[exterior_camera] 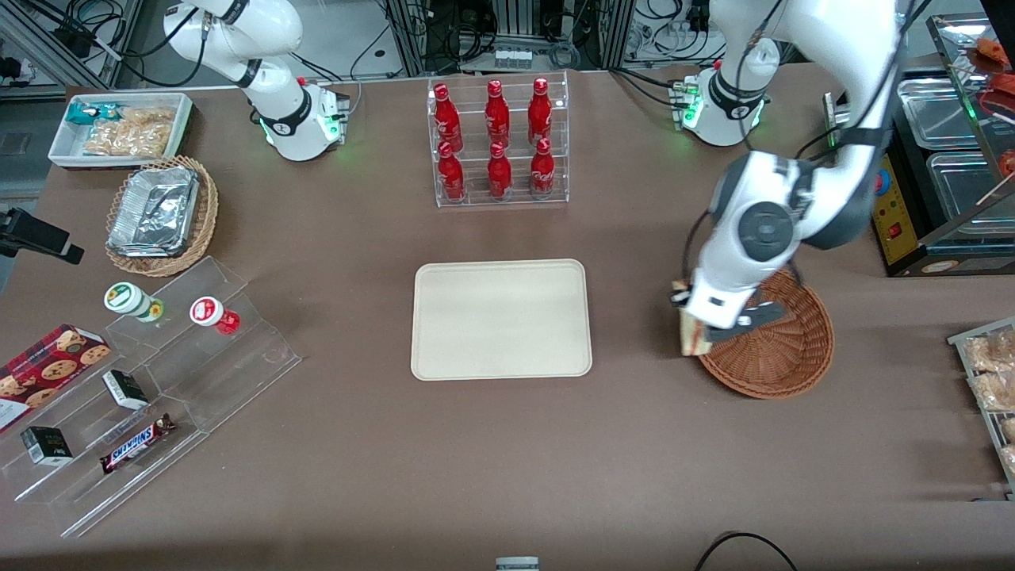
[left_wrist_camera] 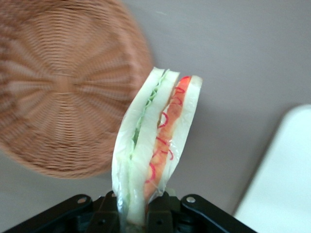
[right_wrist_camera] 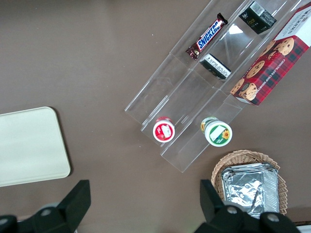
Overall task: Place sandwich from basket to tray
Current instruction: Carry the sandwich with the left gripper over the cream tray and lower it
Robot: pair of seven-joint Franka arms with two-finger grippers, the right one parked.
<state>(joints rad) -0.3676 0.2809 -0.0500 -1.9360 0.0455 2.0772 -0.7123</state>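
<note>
Transfer step underway. Gripper point(left_wrist_camera: 138, 206) was clamped on sandwich point(left_wrist_camera: 155, 145), held in air above table beside basket point(exterior_camera: 781, 349) rim, clear of basket bowl. Tray point(exterior_camera: 501, 319) was bare. Next: carry sideways over tray, lower, release.

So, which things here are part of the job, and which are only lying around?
Part of the job:
- sandwich, held in the claw near the basket's edge
- basket
- tray

Only lying around:
- red bottles
- foil trays
- Snickers bar
- cookie box
</note>
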